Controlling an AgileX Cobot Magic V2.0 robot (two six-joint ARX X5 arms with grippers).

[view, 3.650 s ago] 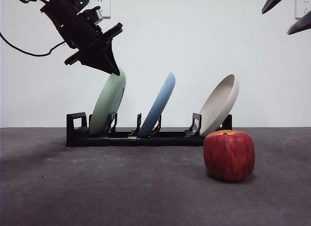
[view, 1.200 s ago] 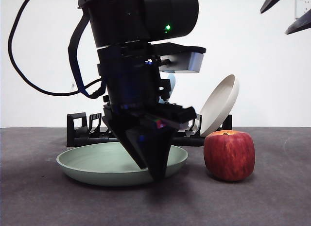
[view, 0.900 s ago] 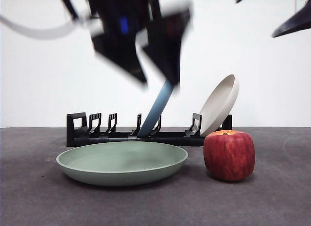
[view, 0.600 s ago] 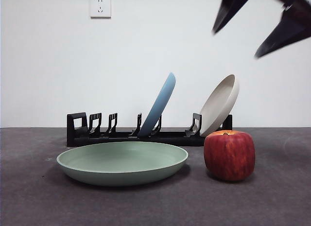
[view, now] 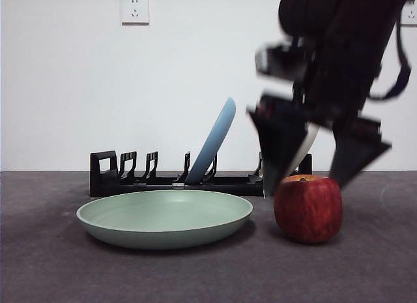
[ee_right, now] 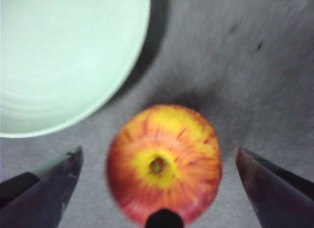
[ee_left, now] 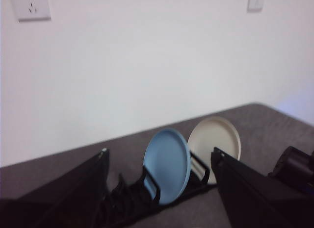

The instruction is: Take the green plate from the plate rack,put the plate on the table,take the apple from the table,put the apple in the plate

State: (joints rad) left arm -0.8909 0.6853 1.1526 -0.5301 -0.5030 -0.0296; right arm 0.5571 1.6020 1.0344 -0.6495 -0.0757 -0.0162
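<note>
The green plate (view: 163, 218) lies flat on the table (view: 58, 264), in front of the plate rack (view: 163, 182). It also shows in the right wrist view (ee_right: 64, 56). The dark red apple (view: 307, 208) stands on the table just right of the plate, apart from it. My right gripper (view: 315, 179) is open and hangs over the apple, one jaw on each side of it. In the right wrist view the apple (ee_right: 164, 162) lies between the open jaws of the right gripper (ee_right: 158, 149). My left gripper (ee_left: 159, 152) is open, empty and raised, facing the rack (ee_left: 132, 198).
A light blue plate (view: 215, 140) leans in the rack's middle slot. A beige plate (ee_left: 216, 142) leans at the rack's right end; in the front view the right arm mostly hides it. The white wall stands right behind the rack.
The left gripper laid the green plate on the table, let go and rose out of the front view. The right gripper came down from the top right corner over the apple.
</note>
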